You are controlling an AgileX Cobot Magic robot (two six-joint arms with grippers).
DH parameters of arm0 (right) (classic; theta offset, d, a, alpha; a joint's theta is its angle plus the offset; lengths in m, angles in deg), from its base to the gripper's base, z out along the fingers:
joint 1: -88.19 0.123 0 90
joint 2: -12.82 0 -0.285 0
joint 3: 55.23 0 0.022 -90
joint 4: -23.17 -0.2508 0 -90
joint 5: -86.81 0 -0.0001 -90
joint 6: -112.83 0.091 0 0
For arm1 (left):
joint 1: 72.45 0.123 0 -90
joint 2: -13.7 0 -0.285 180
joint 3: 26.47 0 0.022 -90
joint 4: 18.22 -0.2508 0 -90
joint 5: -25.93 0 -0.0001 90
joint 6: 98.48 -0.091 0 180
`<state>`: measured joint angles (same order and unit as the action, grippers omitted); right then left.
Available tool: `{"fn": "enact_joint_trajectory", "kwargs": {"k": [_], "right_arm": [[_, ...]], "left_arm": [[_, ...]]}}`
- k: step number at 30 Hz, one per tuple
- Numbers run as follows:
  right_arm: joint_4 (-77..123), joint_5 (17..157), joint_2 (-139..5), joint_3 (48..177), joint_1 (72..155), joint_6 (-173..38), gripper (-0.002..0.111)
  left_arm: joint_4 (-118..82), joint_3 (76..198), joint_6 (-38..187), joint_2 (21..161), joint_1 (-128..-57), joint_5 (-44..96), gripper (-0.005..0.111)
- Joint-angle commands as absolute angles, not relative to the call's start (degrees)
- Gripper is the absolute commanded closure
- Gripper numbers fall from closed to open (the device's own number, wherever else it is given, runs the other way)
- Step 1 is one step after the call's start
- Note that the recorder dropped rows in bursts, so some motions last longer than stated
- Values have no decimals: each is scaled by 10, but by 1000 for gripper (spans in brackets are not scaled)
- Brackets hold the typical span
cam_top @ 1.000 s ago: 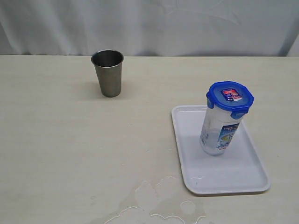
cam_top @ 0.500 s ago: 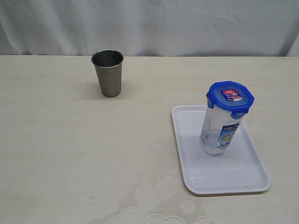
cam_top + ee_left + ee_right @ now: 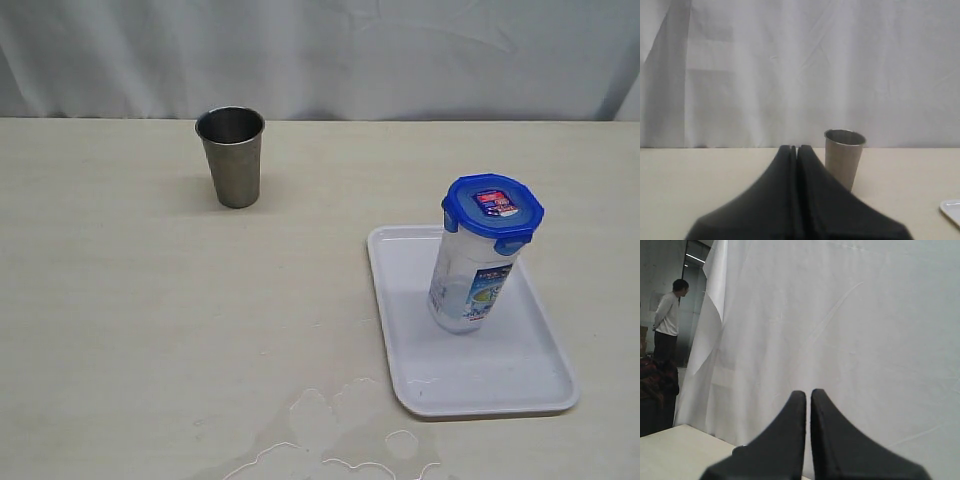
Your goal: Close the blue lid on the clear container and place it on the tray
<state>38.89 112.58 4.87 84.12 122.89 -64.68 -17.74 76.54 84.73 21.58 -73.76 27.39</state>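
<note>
Left fingers, right fingers: closed together, empty | clear container inside tray, off its rim

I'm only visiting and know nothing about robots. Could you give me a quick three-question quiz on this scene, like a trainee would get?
1. True or false: the blue lid sits on the clear container.
2. Where does the container stand? A) on the tray B) beside the steel cup C) in the puddle
3. Fill in: the left gripper, shut, holds ____.
Key: 1 true; 2 A; 3 nothing.
</note>
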Motion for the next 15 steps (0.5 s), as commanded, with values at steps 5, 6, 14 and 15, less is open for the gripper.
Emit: {"fn": "enact_joint_trajectory", "kwargs": {"k": [5, 6, 14, 15], "right_arm": [[389, 1125, 50, 839, 1230, -648, 104], [389, 1125, 50, 839, 1230, -648, 104], [389, 1125, 50, 839, 1230, -648, 104], [389, 1125, 50, 839, 1230, -648, 104]], "left_arm": [[-177, 763, 843, 215, -692, 286, 107], [-182, 763, 842, 215, -685, 293, 107], [-201, 763, 829, 215, -627, 365, 107], [-206, 763, 829, 215, -624, 372, 107]]}}
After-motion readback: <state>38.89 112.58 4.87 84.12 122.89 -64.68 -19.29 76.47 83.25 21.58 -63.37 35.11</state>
